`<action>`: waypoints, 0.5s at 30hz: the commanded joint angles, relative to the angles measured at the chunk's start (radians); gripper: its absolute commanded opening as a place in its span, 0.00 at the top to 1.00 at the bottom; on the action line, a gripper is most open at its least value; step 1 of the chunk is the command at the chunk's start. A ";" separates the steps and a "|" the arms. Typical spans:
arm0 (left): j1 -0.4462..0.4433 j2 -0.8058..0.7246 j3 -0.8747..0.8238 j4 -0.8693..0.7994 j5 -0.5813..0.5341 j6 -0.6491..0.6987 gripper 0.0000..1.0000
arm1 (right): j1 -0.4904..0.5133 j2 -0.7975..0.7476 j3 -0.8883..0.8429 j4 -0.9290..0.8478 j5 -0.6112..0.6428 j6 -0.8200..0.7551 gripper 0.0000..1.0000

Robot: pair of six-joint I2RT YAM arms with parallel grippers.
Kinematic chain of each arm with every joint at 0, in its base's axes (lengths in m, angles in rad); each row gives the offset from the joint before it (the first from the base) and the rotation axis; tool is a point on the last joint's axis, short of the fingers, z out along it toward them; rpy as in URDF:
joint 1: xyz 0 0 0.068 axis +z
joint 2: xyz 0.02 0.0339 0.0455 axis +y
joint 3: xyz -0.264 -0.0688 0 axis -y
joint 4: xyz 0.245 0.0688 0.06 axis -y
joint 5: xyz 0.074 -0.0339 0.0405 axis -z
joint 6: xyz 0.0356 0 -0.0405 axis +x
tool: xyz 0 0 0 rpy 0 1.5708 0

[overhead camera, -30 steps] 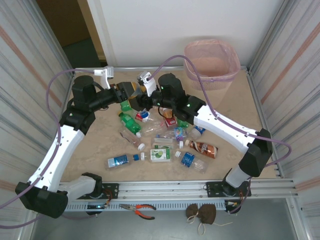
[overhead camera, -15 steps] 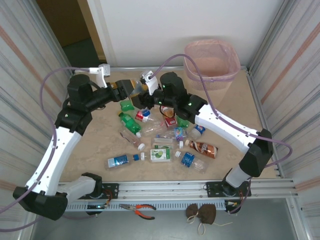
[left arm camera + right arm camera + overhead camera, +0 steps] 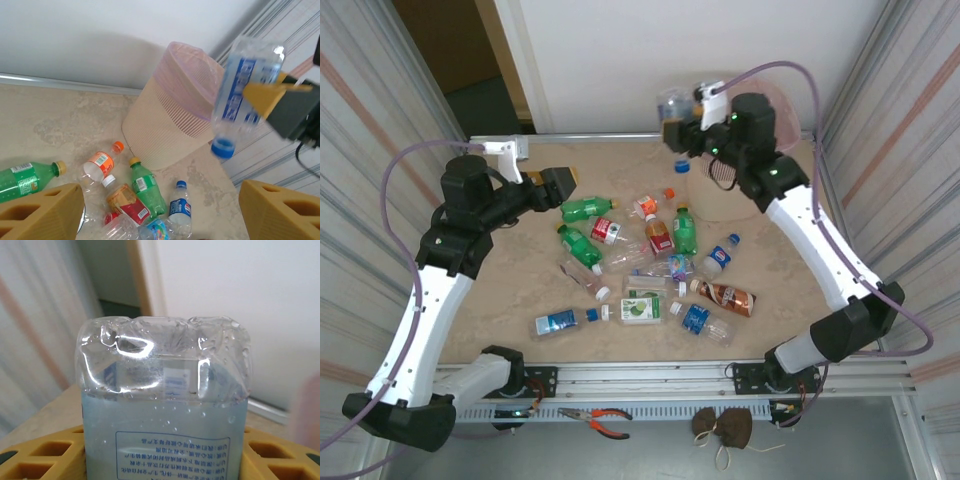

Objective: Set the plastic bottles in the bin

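- From above, the right arm covers most of the bin (image 3: 170, 112), which stands just beyond and below the right claw (image 3: 678, 132).
- The right claw clamps a clear blue-labelled bottle (image 3: 245, 82), cap hanging down. Its own wrist view cuts off the cap end.
- I cannot tell whether the bottle is over the rim.
- The left claw (image 3: 560, 181) gapes wide and empty, well apart from the right claw.
- Below and ahead of the left claw, the other plastic bottles (image 3: 650, 270) lie scattered.
- The beige stone-patterned table (image 3: 510, 290) has a white wall (image 3: 620, 60) behind it.
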 commanded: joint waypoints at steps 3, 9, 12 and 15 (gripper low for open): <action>0.005 -0.032 -0.008 -0.013 -0.012 0.022 0.19 | -0.143 0.028 0.108 -0.049 -0.010 -0.023 0.44; 0.005 -0.037 -0.026 -0.006 -0.011 0.009 0.20 | -0.260 0.143 0.209 -0.110 0.022 -0.060 0.45; 0.005 -0.038 -0.036 -0.005 -0.013 0.006 0.20 | -0.288 0.220 0.290 -0.173 0.055 -0.105 0.45; 0.006 -0.038 -0.049 -0.001 -0.013 -0.001 0.20 | -0.305 0.300 0.346 -0.247 0.090 -0.145 0.46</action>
